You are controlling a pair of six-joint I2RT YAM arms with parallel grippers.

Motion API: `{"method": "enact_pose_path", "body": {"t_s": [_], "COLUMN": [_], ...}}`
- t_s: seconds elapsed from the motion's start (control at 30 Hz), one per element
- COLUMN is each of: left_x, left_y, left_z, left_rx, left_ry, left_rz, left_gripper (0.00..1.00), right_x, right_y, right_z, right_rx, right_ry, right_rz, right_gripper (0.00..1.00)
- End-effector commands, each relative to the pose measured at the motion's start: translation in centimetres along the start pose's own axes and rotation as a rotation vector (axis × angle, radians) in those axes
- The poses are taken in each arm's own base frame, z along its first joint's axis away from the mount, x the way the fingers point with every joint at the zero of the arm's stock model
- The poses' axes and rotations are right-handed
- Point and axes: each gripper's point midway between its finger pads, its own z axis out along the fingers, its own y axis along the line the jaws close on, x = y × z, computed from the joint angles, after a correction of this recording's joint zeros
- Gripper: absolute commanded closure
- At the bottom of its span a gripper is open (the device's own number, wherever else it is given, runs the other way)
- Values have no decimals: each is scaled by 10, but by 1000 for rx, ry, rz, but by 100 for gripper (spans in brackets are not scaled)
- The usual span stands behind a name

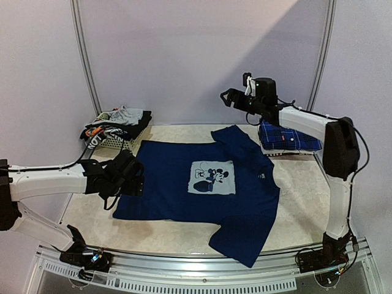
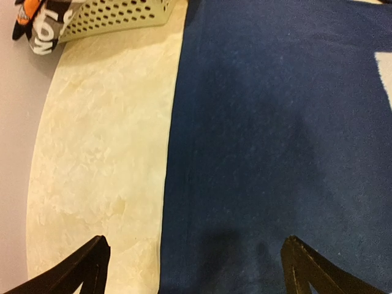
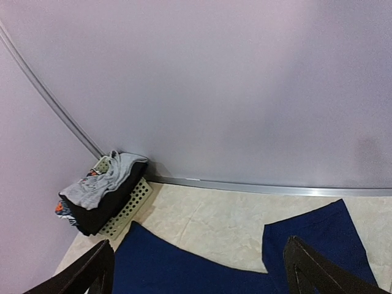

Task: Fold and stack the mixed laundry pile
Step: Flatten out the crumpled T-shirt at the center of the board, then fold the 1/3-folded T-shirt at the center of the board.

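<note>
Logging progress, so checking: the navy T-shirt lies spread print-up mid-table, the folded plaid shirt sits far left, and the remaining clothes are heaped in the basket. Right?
Not quite: the folded plaid shirt sits far right, not far left, as the top external view shows. The navy T-shirt does lie spread print-up mid-table, and the remaining clothes are heaped in the basket.

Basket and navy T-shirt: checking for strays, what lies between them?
Only a narrow strip of bare table separates basket and navy T-shirt, in the left wrist view.
</note>
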Motion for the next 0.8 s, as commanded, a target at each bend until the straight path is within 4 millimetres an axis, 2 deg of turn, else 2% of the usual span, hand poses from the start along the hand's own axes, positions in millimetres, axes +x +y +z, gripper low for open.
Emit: {"method": "enact_pose_path", "body": {"t_s": [0.0, 0.07, 0.17, 0.33, 0.43, 0.57, 0.77], "left_x": [19, 28, 40, 58, 66, 79, 93], "left_y": [6, 10, 18, 31, 38, 49, 61], "left_z": [1, 2, 2, 0, 0, 1, 1], "left_rx": [-4, -21, -33, -28, -18, -32, -49], "left_ry": [33, 57, 78, 93, 102, 117, 114], "left_rz": [-86, -117, -181, -282, -335, -384, -460], "left_gripper": [1, 1, 3, 8, 10, 14, 23], "right_x": [33, 54, 74, 132, 160, 188, 221], "right_y": [2, -1, 6, -14, -21, -39, -47], "right_z": [-45, -66, -100, -151, -182, -222, -279], "right_rx": [137, 156, 168, 282, 318, 435, 503], "right_ry": [127, 176, 229, 361, 417, 478, 544], "right_rz": [-3, 43, 76, 110, 144, 169, 221], "right_gripper": [2, 1, 1, 1, 1, 1, 1]}}
